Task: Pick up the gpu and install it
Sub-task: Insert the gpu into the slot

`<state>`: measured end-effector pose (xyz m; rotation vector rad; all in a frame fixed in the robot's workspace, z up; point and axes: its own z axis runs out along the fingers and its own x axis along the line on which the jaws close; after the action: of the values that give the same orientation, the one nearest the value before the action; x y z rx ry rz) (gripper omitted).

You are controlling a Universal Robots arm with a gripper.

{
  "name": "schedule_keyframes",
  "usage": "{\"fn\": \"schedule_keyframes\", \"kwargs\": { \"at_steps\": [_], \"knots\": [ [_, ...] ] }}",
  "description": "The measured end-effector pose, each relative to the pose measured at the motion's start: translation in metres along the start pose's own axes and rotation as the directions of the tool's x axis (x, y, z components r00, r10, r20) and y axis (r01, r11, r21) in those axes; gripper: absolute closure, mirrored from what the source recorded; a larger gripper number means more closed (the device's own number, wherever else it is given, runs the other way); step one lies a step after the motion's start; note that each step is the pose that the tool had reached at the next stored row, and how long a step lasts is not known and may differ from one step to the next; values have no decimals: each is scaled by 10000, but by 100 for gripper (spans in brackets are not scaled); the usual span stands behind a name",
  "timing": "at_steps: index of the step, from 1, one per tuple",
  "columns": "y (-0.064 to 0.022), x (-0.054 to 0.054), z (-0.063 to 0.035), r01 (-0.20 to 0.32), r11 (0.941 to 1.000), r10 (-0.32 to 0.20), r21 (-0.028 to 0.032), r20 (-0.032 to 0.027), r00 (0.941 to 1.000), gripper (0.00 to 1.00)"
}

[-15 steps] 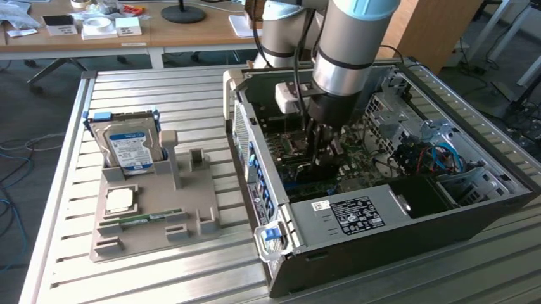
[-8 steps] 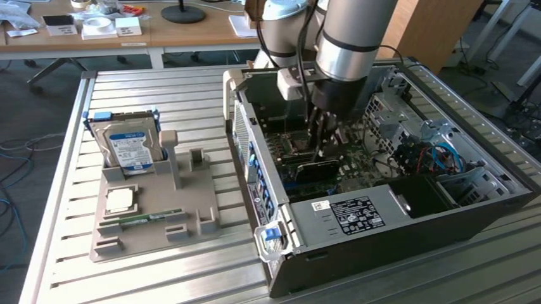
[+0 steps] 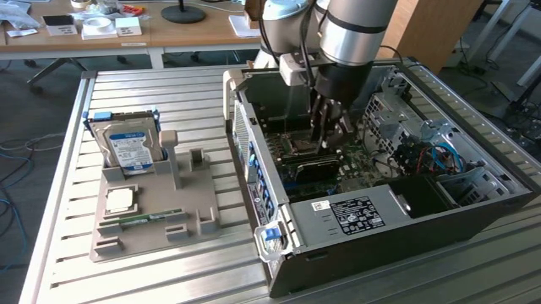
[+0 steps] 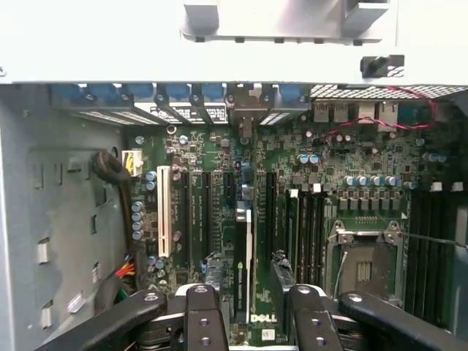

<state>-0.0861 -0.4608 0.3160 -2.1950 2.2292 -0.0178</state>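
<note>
Now I hold my empty pincer [image 4: 247, 311] part open, the motherboard [image 4: 307, 183] slots directly beneath.

A ribbed, silver metal desk [image 3: 169, 88] carries two items. A grey plastic parts holder [image 3: 152, 221] is set toward the exterior view's left. An open black computer tower case [image 3: 381, 209] is laid on its side toward the exterior view's right.
</note>
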Motion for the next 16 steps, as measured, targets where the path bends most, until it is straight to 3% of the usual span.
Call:
{"fn": "schedule_keyframes", "kwargs": {
  "at_steps": [4,16],
  "knots": [
    [-1,0,-55,0,10000,0,1,-18,10000,60],
    [-2,0,-96,0,10000,0,2,-20,10000,60]
  ]
}}
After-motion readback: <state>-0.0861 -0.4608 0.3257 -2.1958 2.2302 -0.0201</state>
